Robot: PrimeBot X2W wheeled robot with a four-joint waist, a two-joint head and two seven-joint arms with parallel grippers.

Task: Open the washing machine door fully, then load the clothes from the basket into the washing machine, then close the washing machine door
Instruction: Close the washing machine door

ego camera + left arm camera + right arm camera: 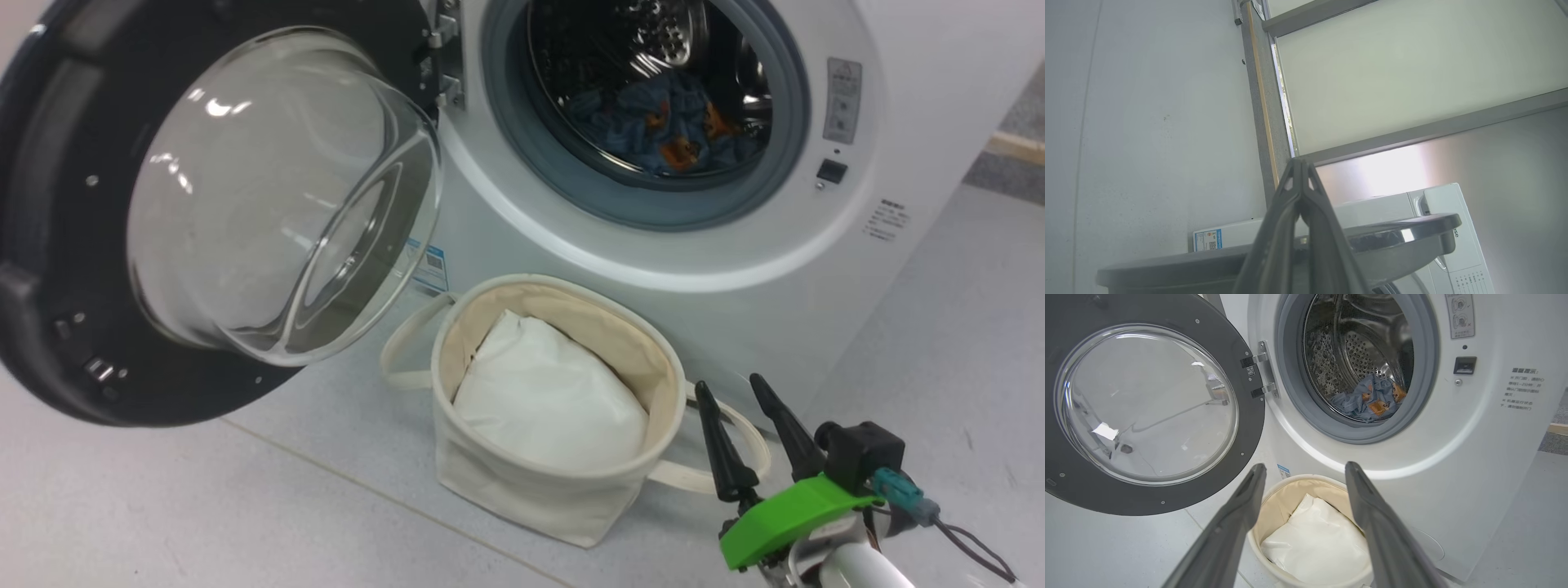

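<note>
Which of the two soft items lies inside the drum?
The clothes, blue with orange bears, lie in the washing machine; the plain white pad sits in the basket.

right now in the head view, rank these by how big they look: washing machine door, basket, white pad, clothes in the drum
1. washing machine door, swung toward the camera
2. basket
3. white pad
4. clothes; deeper in the drum, so this last pair is unsure
</note>
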